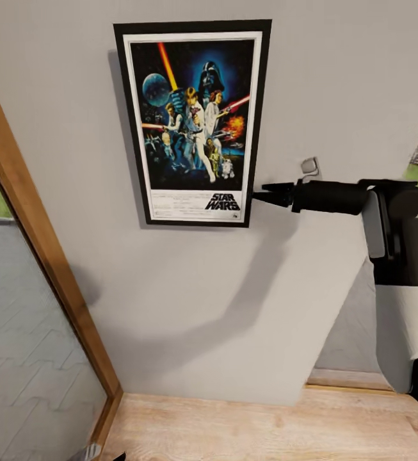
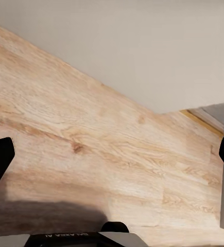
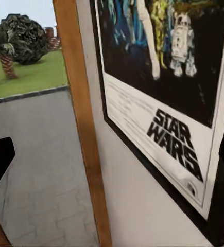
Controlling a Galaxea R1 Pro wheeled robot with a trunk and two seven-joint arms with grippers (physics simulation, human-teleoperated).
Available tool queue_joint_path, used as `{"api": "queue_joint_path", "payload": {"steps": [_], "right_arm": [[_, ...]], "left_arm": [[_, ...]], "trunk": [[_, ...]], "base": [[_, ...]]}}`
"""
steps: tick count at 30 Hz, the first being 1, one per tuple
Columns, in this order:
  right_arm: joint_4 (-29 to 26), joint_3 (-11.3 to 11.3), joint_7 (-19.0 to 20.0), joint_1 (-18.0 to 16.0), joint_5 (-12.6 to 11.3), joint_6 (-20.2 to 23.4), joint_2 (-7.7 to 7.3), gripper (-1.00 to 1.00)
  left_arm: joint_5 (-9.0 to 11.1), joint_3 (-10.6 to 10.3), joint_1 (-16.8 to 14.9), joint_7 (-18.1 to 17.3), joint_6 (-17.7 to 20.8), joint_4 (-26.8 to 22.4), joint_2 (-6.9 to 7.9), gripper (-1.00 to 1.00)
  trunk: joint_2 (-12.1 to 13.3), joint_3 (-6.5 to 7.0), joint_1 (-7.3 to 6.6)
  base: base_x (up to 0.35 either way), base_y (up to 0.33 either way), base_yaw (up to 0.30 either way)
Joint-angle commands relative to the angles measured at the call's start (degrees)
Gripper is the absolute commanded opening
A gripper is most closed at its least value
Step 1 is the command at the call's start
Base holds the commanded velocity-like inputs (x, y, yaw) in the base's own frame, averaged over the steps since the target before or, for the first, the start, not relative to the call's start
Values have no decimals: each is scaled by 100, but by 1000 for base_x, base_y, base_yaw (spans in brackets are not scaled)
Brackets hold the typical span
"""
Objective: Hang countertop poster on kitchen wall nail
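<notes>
The poster (image 1: 192, 121) hangs flat on the wall (image 1: 221, 307), above the wooden floor (image 1: 266, 429). The right gripper (image 1: 260, 194) touches the poster's lower right edge; whether it grips is unclear. The left gripper (image 2: 112, 154) is open over the floor.

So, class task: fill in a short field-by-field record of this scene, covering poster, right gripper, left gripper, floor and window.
poster: flat against the grey wall, slightly tilted
right gripper: at the poster's lower right frame edge; hold unclear
left gripper: open, empty, pointing at the floor
floor: light wood planks
window frame: wooden, left of the poster
wall fitting: small, right of the poster
</notes>
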Motion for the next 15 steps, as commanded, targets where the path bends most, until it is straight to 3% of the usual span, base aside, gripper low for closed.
{"api": "queue_joint_path", "payload": {"steps": [1,9,10,11,12,13,15], "right_arm": [[-48,0,10,-2,-12,26,-2,100],[-221,-4,30,486,-24,9,-9,100],[-230,-26,20,1586,-49,-114,-11,100],[-229,-34,18,2063,-70,-411,-10,100],[-219,-125,17,2800,-184,-928,-11,100],[-211,-247,16,3181,-261,-1150,-11,100],[-197,-390,16,3573,-320,-1374,-11,100]], "left_arm": [[23,-47,-5,-7,-49,4,4,100],[23,-42,-5,-23,-49,2,5,100],[23,-49,-5,-10,-49,2,3,100],[23,-50,-5,-3,-47,2,3,100],[23,-51,-5,5,-43,2,3,100],[23,-51,-5,7,-42,2,3,100],[23,-51,-5,8,-41,2,3,100]], "trunk": [[-12,-14,0],[-12,-14,0],[-12,-14,0],[-12,-14,0],[-12,-14,0],[-12,-14,0],[-12,-14,0]], "base": [[-332,-1,0],[-338,0,0],[-47,0,0],[-24,0,0],[-10,0,0],[-6,0,0],[-4,0,0]]}}
